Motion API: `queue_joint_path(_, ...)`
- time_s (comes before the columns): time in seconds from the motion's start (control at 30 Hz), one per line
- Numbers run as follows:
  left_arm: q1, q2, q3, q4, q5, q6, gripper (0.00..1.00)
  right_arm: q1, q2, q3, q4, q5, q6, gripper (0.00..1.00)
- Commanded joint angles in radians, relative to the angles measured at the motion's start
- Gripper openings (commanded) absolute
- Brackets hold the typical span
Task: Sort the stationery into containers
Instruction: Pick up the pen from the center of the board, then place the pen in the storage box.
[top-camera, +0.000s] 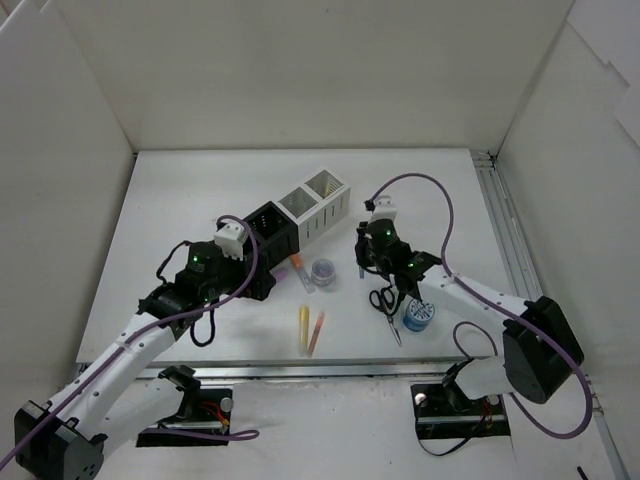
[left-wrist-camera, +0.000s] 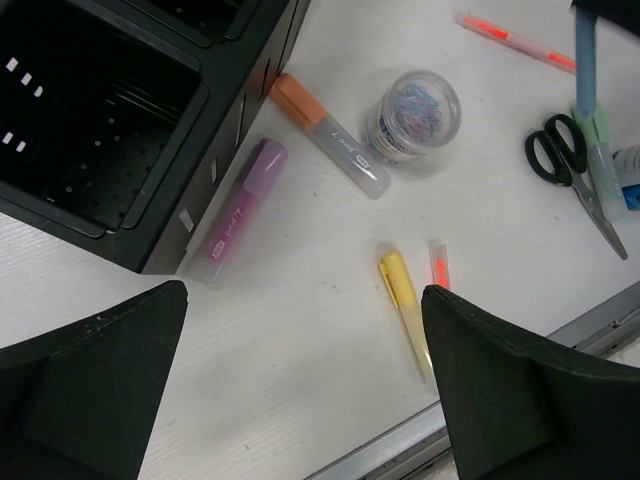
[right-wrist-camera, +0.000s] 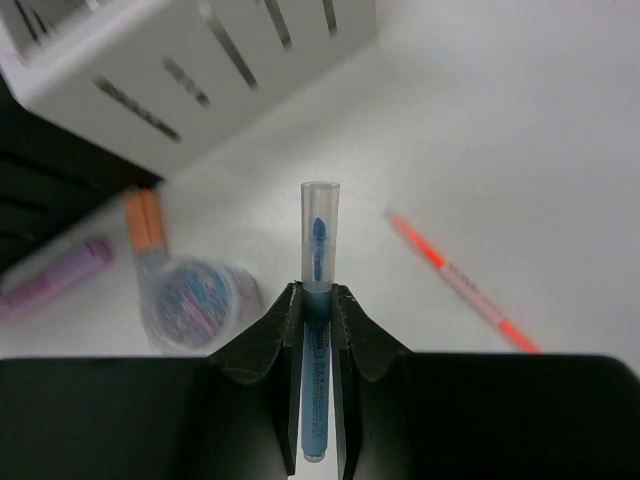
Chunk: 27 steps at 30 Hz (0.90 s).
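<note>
My right gripper (right-wrist-camera: 318, 300) is shut on a blue marker (right-wrist-camera: 320, 235) and holds it above the table, right of the purple-lidded tub (right-wrist-camera: 195, 300); from above, the gripper (top-camera: 368, 262) hangs beside the white containers (top-camera: 315, 200). My left gripper (left-wrist-camera: 300, 400) is open and empty, over bare table in front of the black containers (left-wrist-camera: 90, 110). A pink marker (left-wrist-camera: 240, 205) and an orange marker (left-wrist-camera: 325, 135) lie against the black containers. A yellow pen (left-wrist-camera: 405, 300) and a thin orange pen (left-wrist-camera: 437, 265) lie near the front edge.
Black-handled scissors (left-wrist-camera: 565, 160), a pale green marker (left-wrist-camera: 598, 128) and the blue round tub (top-camera: 418, 315) lie under my right arm. Another thin orange pen (right-wrist-camera: 460, 285) lies right of the held marker. A metal rail (top-camera: 300, 368) runs along the front edge.
</note>
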Motion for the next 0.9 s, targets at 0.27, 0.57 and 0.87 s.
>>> queue_joint_path(0.27,-0.007,0.015,0.061,0.065,0.108,0.052,0.99,-0.135,0.153,0.289,0.683,-0.318,-0.538,0.0)
queue_joint_path(0.57,-0.016,0.078,0.118,0.048,0.096,0.068,0.99,-0.205,0.54,0.627,0.906,-0.578,-0.511,0.0)
queue_joint_path(0.87,-0.025,0.111,0.134,0.022,0.098,0.059,0.99,-0.21,0.658,0.593,1.061,-0.55,-0.456,0.03)
